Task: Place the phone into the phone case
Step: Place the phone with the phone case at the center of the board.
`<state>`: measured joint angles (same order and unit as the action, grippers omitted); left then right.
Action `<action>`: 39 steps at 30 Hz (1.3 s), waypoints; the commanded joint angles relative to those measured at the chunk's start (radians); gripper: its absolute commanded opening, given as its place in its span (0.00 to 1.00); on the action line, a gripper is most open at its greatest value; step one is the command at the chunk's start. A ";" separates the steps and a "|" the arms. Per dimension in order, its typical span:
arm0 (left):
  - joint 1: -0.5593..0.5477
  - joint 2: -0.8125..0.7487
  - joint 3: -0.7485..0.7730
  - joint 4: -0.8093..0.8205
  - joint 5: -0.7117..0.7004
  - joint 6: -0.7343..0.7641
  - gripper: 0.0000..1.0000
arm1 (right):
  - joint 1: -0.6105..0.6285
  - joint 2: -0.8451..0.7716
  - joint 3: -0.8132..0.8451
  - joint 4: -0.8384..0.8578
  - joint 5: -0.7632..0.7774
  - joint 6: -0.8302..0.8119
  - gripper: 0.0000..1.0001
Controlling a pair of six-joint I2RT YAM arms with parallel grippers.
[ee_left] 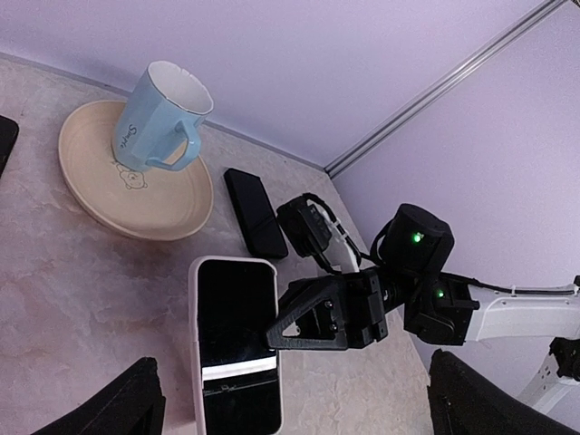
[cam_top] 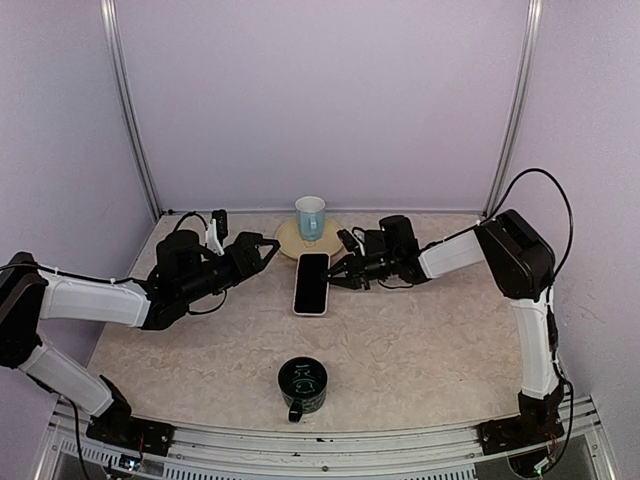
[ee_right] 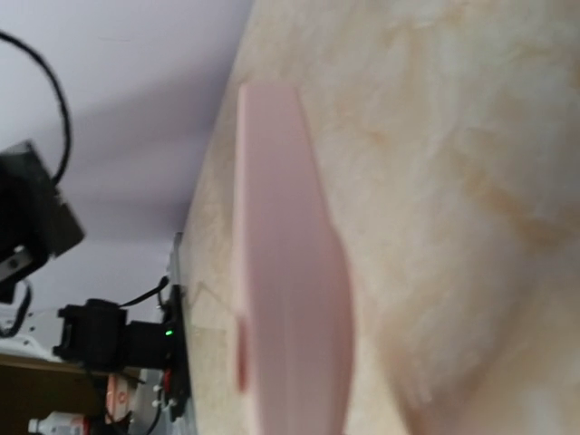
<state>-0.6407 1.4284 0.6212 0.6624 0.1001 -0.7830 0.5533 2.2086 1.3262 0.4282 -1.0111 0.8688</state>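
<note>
Two arms are reaching in toward the middle of the table point(cam_top: 430, 340) from opposite sides. The left arm is lying low, its forearm stretching up and to the right, and the left end effector point(cam_top: 268, 250) is hovering just left of the plate point(cam_top: 288, 243), apart from everything. Its fingers point(ee_left: 122, 406) are standing wide apart, framing the wrist view at both lower corners. The right arm is rising steeply from its base, bending sharply at the elbow near the right wall, and running its forearm leftward, close to level. The right end effector point(ee_left: 275, 333) is clamped on the right edge of the phone point(cam_top: 313, 281). The phone is being held off the table, screen up, inside the pale phone case point(ee_left: 194, 362), whose rim is showing around the dark glass; the right wrist view is showing only a blurred pink side of it. Just beyond it, a blue cup point(cam_top: 310, 215) is standing on the plate, and a black slab point(ee_left: 256, 213) is lying beside the plate. A dark mug point(cam_top: 302, 384) is sitting well apart, near the front edge.
</note>
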 commanded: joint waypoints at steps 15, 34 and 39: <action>0.016 -0.013 -0.022 0.016 -0.001 -0.004 0.99 | -0.007 0.136 0.178 -0.192 0.033 -0.116 0.00; 0.019 0.031 -0.021 0.055 0.019 -0.028 0.99 | -0.012 0.161 0.228 -0.318 0.109 -0.189 0.18; 0.019 0.039 -0.025 0.065 0.024 -0.034 0.99 | -0.013 0.165 0.234 -0.323 0.111 -0.190 0.20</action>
<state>-0.6289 1.4559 0.6067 0.6903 0.1059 -0.8112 0.5499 2.3604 1.5383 0.1089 -0.9165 0.7002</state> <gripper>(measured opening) 0.989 0.190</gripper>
